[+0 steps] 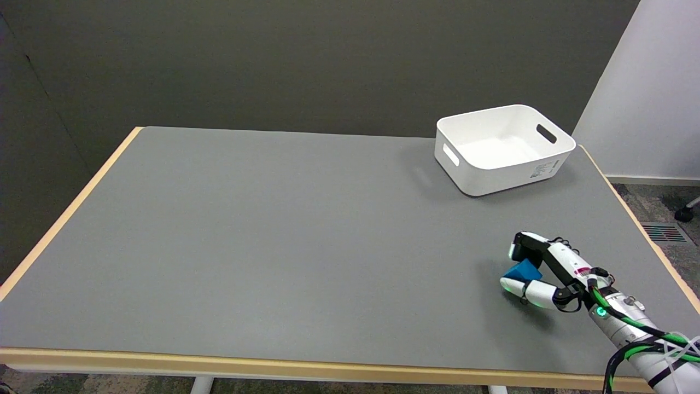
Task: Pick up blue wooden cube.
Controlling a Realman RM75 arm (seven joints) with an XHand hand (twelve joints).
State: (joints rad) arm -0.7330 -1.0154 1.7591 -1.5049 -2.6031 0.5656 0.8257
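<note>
Gripping 1 blue wooden cube (523, 271), right hand (538, 273), 1 white bin (503, 186), 1 table (273, 246)

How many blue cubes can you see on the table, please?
1. The blue cube sits near the table's right front, between the fingers of the right hand. Nothing shows inside the white bin.

A single head view looks down and across from above the near edge of the grey table (273, 235), fairly far back, facing the dark rear wall (306, 60), seemingly angled slightly leftward.
</note>
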